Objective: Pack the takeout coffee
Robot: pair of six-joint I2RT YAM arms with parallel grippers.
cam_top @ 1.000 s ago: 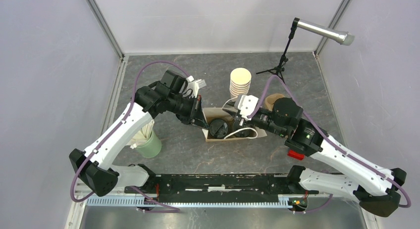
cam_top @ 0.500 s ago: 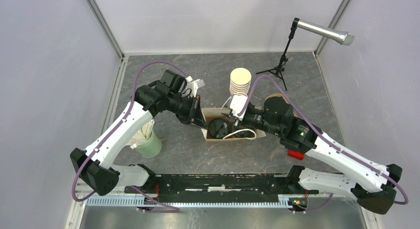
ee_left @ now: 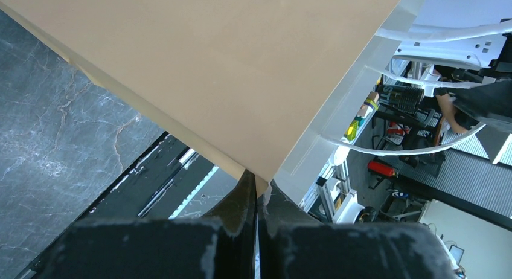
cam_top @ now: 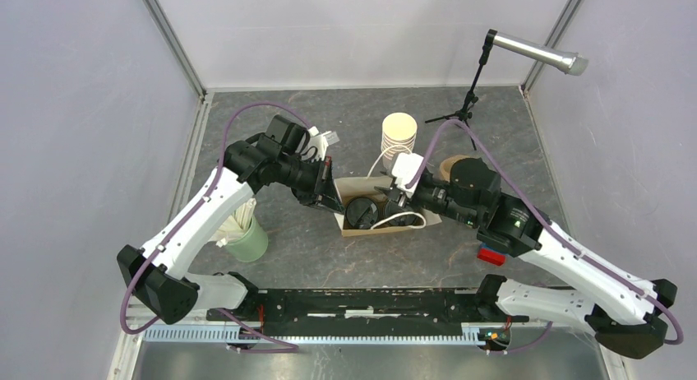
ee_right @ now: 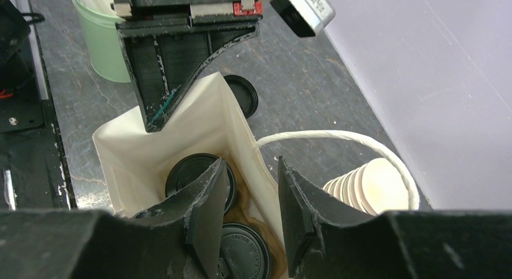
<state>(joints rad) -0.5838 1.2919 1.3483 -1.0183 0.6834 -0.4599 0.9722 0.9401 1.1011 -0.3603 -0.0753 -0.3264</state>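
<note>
My left fingers (ee_left: 254, 193) pinch the paper bag (ee_right: 199, 125) at its 9 o'clock rim. My right fingers (ee_right: 211, 197) stand spread over the second takeout coffee (ee_right: 244, 255), and both cups sit inside the bag. Bagging looks nearly done; next I'd lift straight out, clear of the cord handle (ee_right: 338, 137).

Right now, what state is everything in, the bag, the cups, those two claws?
paper bag: standing open, rim pinched.
left gripper: shut on the paper bag's rim.
right gripper: open, empty, above the bag's mouth.
takeout coffees: two, lidded, upright inside the bag.
cup stack: lidless, upright beyond the bag.
loose lid: flat on the table.
green cup: upright, white things inside.
</note>
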